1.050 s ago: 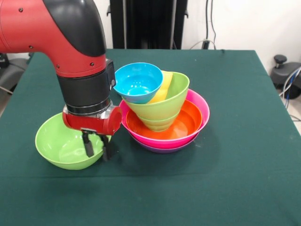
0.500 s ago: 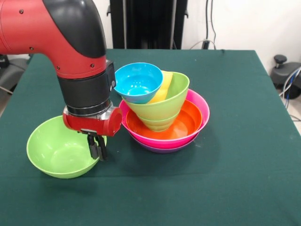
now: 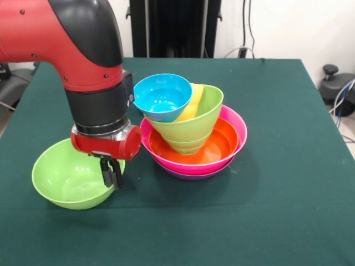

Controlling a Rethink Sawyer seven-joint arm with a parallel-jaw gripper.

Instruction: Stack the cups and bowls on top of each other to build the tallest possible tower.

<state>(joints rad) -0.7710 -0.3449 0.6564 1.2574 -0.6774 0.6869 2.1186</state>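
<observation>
Tower [image 3: 191,136] is sitting mid-table: blue bowl [image 3: 162,97] tilting on top, over yellow cup [image 3: 191,102], green, orange, pink, purple bowls | gripper [image 3: 112,173] is pinching the right rim of loose green bowl [image 3: 69,180], left of tower.

Glossy smooth plastic bowls [image 3: 191,133], matt green cloth table cover [image 3: 277,210], shiny red-and-black arm casing [image 3: 83,61]

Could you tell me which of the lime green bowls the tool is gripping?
The lone green bowl on the table, its rim pinched by the tool; the others sit nested in the tower.
</observation>
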